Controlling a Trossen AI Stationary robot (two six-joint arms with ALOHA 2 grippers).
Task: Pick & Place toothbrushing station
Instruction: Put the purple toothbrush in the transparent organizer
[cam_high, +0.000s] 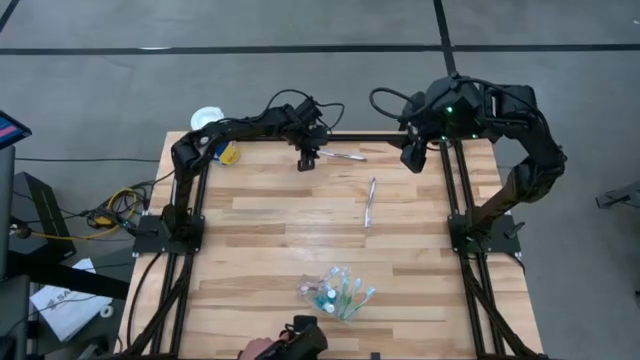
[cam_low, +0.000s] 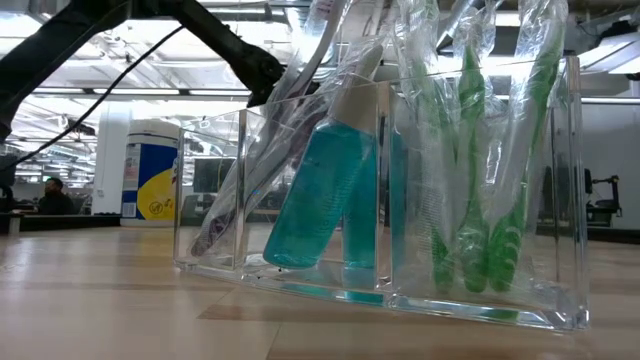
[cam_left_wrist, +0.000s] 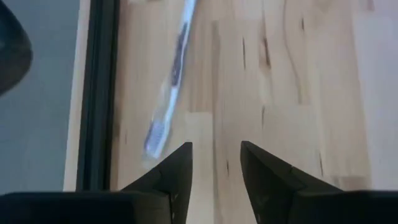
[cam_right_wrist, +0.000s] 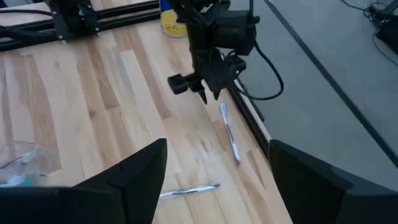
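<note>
The clear plastic cup (cam_high: 338, 292) stands near the table's front edge, holding green toothbrushes (cam_low: 470, 200), a wrapped purple-white one (cam_low: 240, 190) and two teal tubes (cam_low: 320, 195). One wrapped toothbrush (cam_high: 346, 155) lies flat at the far edge; it also shows in the left wrist view (cam_left_wrist: 171, 93) and the right wrist view (cam_right_wrist: 230, 134). Another toothbrush (cam_high: 370, 205) lies flat mid-table. My left gripper (cam_high: 307, 158) hovers open, pointing down, just left of the far toothbrush. My right gripper (cam_high: 415, 155) is wide open above the far right.
A white-capped canister with a yellow label (cam_high: 215, 135) stands at the far left corner; it also shows in the low view (cam_low: 150, 170). Black frame rails (cam_high: 460, 200) run along both table sides. A person's hand (cam_high: 262, 348) and a dark device (cam_high: 302, 335) are at the front edge.
</note>
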